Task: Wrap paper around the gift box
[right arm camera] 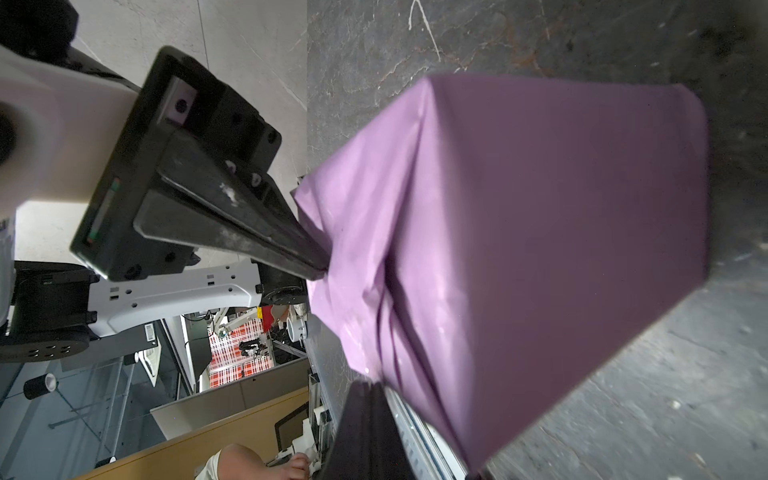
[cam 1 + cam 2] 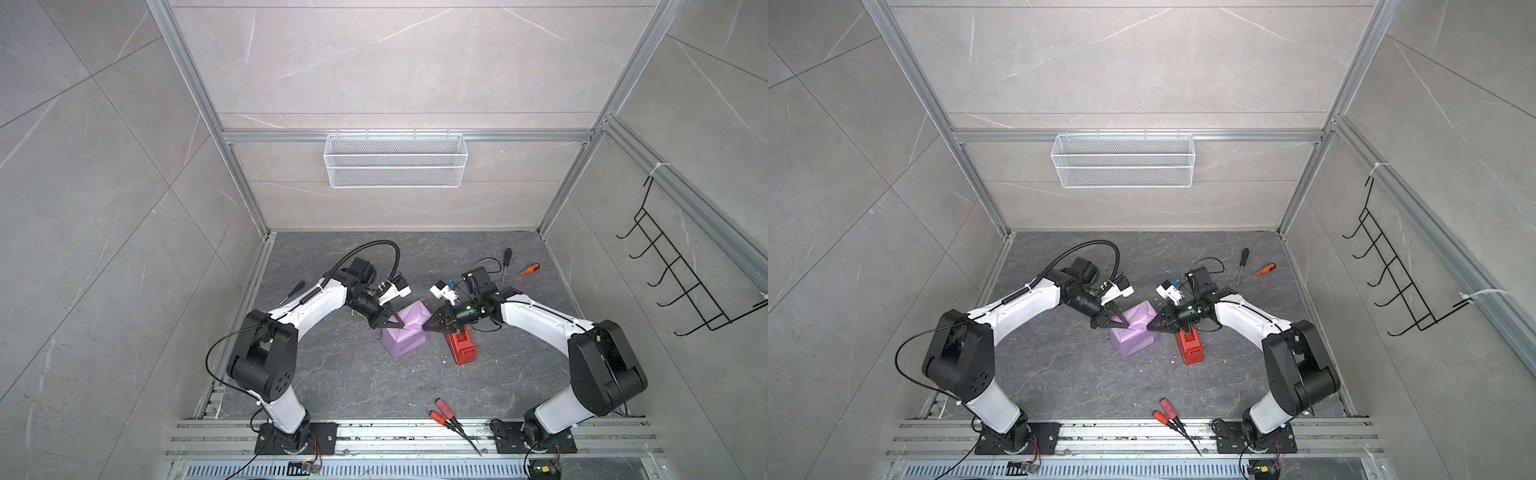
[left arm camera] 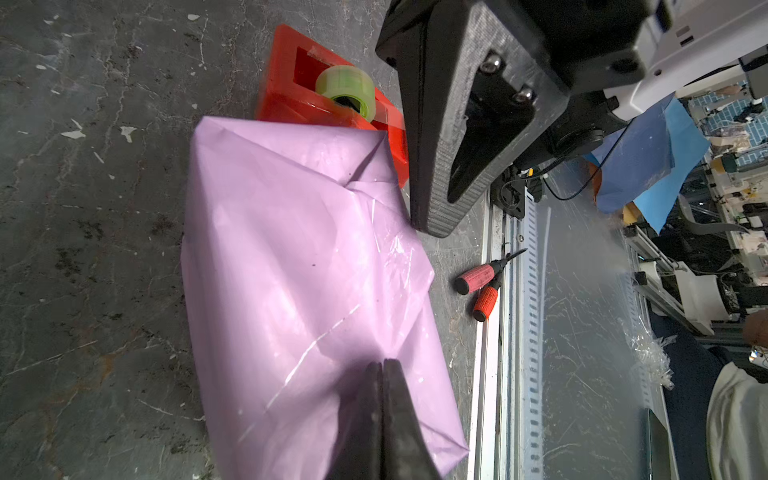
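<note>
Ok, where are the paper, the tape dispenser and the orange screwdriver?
paper (image 2: 405, 343): in a top view, middle of the lilac wrapping.
tape dispenser (image 2: 463, 351): in a top view, on its red body.
orange screwdriver (image 2: 530, 269): in a top view, on its handle.

Paper (image 2: 405, 334): plain lilac-purple with pale glossy streaks, on a table (image 2: 332, 386) of dark grey stone pattern with thin pale veins. Just right of the paper, tape dispenser (image 2: 463, 351): bright red, with a translucent pale green roll (image 3: 345, 85); at the paper's two sides, left gripper (image 2: 400, 326) and right gripper (image 2: 425, 328): both black, on white-and-black arms (image 2: 316, 307). Behind the paper to the right, black-handled screwdriver (image 2: 507, 254) and orange-handled screwdriver (image 2: 530, 269); in front of the paper, two red-handled screwdrivers (image 2: 442, 406); on the light grey, white-veined wall beyond the paper, mesh basket (image 2: 395, 160): white.
</note>
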`<state>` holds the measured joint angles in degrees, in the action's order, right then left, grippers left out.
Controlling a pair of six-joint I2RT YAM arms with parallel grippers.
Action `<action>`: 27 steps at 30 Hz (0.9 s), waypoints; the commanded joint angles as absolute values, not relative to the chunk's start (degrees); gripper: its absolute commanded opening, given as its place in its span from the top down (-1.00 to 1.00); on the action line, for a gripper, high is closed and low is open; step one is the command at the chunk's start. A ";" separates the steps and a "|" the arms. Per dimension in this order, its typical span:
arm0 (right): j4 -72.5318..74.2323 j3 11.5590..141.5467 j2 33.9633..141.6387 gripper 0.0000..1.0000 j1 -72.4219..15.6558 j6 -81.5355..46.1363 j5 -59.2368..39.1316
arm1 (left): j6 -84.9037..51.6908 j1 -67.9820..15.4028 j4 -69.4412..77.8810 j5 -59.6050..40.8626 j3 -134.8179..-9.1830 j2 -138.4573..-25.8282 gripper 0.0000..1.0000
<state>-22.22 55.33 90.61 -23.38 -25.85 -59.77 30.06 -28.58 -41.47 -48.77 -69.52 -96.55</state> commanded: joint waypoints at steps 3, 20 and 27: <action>-22.77 54.67 91.33 1.00 -23.01 -25.57 -58.59 | 31.22 -28.82 -44.59 -42.72 -68.26 -98.70 1.00; -15.38 56.32 96.07 1.00 -23.71 -30.91 -53.51 | 31.07 -28.83 -43.92 -42.89 -67.96 -98.82 1.00; -18.52 52.42 94.46 1.00 -23.64 -28.17 -49.77 | 30.95 -28.83 -43.81 -42.97 -67.63 -98.55 1.00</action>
